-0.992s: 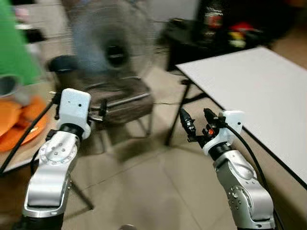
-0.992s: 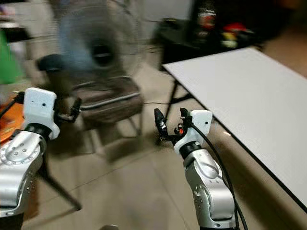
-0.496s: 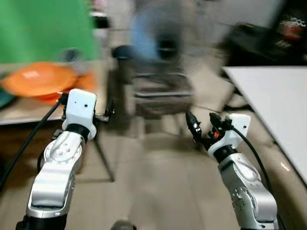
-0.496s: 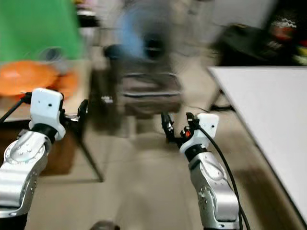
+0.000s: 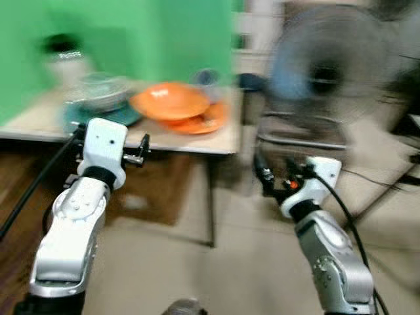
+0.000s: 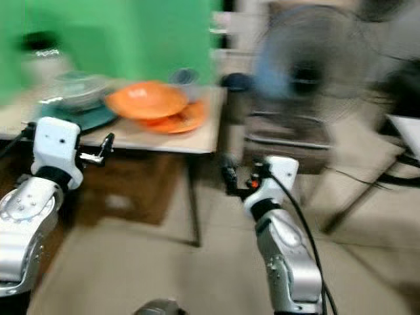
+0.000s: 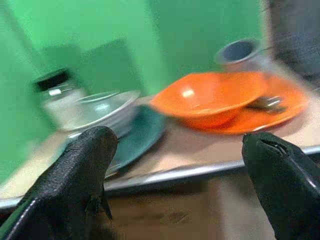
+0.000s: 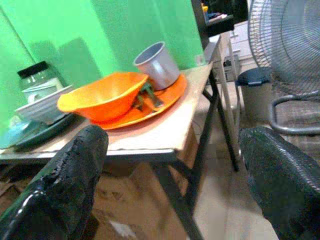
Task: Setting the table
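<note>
A green wall (image 5: 131, 33) backs the far left of the scene, with a standing fan (image 5: 328, 72) at far right and a chair (image 8: 295, 107) below it. The surface (image 5: 197, 139) stands before the wall. On it an orange bowl (image 8: 102, 97) rests on an orange plate (image 8: 167, 95) beside a grey cup (image 8: 157, 62); left lie a teal plate (image 7: 145, 130), white bowls (image 7: 102, 107) and a jar (image 7: 57, 92). Near, the left end effector (image 7: 175, 165) and right end effector (image 8: 170, 175) hang with fingers spread, empty.
</note>
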You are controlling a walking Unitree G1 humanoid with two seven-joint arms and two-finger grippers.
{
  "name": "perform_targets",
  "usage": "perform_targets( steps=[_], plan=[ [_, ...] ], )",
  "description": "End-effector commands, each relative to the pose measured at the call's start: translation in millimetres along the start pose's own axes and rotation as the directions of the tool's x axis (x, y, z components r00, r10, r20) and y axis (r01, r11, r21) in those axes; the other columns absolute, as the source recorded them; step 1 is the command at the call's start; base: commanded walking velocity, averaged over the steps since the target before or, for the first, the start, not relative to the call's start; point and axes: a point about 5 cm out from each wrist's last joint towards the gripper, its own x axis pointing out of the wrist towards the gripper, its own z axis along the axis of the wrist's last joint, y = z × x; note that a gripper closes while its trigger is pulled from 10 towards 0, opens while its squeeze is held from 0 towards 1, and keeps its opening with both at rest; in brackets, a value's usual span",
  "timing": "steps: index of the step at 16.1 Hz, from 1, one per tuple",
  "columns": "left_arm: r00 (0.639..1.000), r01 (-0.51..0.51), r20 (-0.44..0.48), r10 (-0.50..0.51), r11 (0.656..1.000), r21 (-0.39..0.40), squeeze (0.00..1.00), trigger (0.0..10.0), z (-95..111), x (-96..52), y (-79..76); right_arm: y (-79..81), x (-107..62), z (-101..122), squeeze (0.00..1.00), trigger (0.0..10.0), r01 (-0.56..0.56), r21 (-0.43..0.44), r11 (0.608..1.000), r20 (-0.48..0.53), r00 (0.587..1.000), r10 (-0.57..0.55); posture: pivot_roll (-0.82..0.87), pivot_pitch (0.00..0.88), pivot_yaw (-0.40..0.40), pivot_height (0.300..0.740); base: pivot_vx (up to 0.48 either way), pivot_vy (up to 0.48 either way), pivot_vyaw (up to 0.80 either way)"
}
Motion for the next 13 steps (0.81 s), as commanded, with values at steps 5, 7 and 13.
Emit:
perform_targets(
  steps=[5, 7, 13],
  plan=[
    [0.997, 0.074, 0.02, -0.073, 0.995, -0.063, 0.0, 10.0, -1, 6.9, -22.5, -10.2, -4.0, 26, 0.0, 10.0, 0.128, -0.112, 0.985, 0.1, 0.988, -0.117, 0.1, 0.0, 0.008, 0.74, 0.0, -0.06, 0.0],
    [0.997, 0.077, -0.013, -0.079, 0.994, -0.081, 0.0, 10.0, -10, 5.6, -29.7, -15.3, -4.1, 31, 0.0, 10.0, 0.136, -0.109, 0.985, 0.112, 0.986, -0.124, 0.09, 0.0, -0.01, 0.74, 0.0, 0.0, 0.0],
    [0.993, 0.119, 0.021, -0.117, 0.99, -0.071, 0.0, 10.0, -6, -2.1, -33.1, -19.4, -2.8, 18, 0.0, 10.0, 0.139, -0.143, 0.98, 0.037, 0.99, -0.135, 0.11, 0.0, -0.06, 0.74, 0.2, 0.0, 0.13]
  ],
)
